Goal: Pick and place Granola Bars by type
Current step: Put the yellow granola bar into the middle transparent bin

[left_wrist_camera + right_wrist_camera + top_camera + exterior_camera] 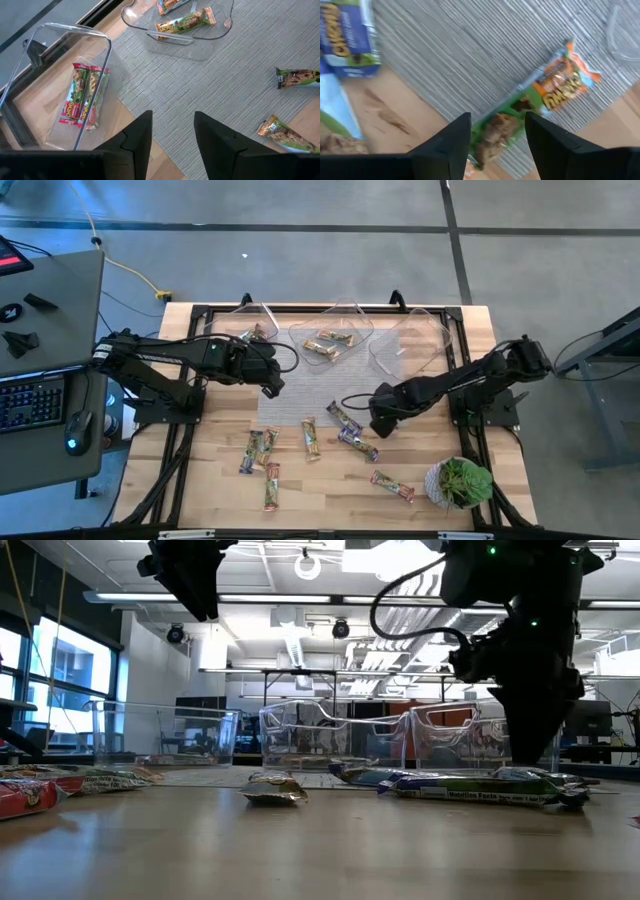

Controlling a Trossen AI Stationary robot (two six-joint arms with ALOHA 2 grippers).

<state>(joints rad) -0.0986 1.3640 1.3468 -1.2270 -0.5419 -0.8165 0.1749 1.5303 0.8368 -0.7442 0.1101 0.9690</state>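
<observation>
Granola bars lie scattered on the near half of the table: several green-tan and red ones point(262, 448), one point(311, 438), and purple ones point(345, 418) point(358, 445). My right gripper point(378, 425) point(497, 135) is open and low over a green-and-orange bar point(540, 95), which lies flat across the edge of the grey mat. Its fingers stand on either side of the bar's green end. A purple bar point(342, 40) lies beside it. My left gripper point(272, 387) point(172, 137) is open and empty, held high over the mat near the left tub.
Three clear tubs stand along the far edge: the left one point(262, 315) holds red bars point(82, 97), the middle one point(360, 320) holds green-orange bars point(182, 22), and the right one point(435, 330) shows nothing inside. A potted plant point(460, 482) stands at the near right corner.
</observation>
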